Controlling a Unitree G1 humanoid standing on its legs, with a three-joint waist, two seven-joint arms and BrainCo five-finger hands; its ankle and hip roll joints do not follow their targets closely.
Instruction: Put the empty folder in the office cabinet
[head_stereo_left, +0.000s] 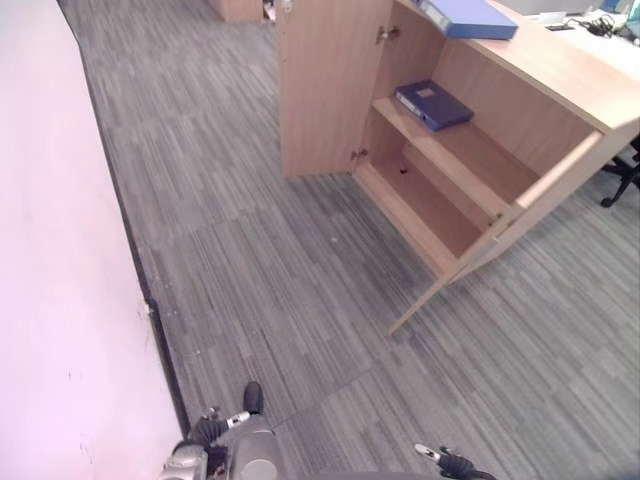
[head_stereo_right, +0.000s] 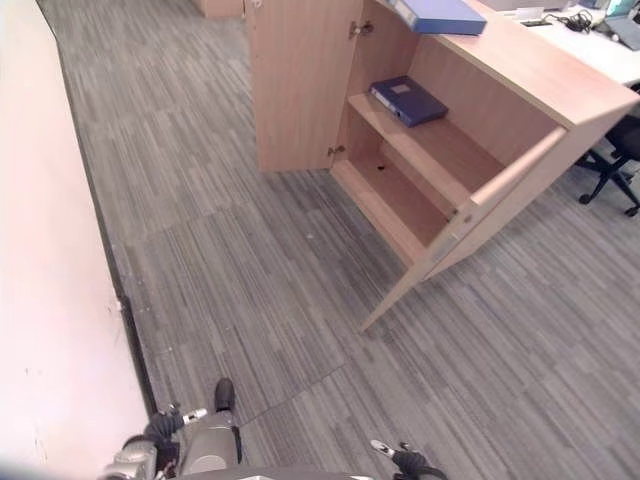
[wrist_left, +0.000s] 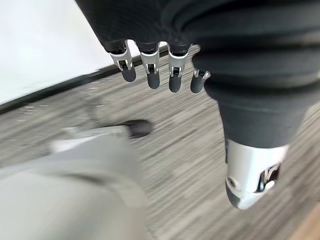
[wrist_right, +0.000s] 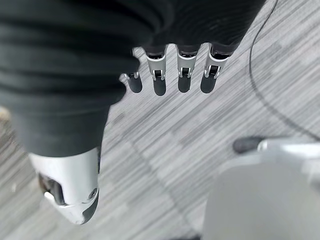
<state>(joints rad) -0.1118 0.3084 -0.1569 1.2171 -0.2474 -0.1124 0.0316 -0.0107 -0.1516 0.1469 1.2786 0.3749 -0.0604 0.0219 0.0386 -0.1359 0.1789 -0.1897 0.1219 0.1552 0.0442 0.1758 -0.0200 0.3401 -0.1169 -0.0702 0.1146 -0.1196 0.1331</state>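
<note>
Lying flat on the cabinet's (head_stereo_left: 330, 90) upper shelf (head_stereo_left: 445, 150), toward its back left corner, is a dark blue folder (head_stereo_left: 433, 104), with both doors swung open. A second, lighter blue folder (head_stereo_left: 468, 17) rests on the cabinet's top. Both hands, left hand (wrist_left: 160, 65) and right hand (wrist_right: 170, 70), hang relaxed and empty above the grey carpet (head_stereo_left: 300, 280).
</note>
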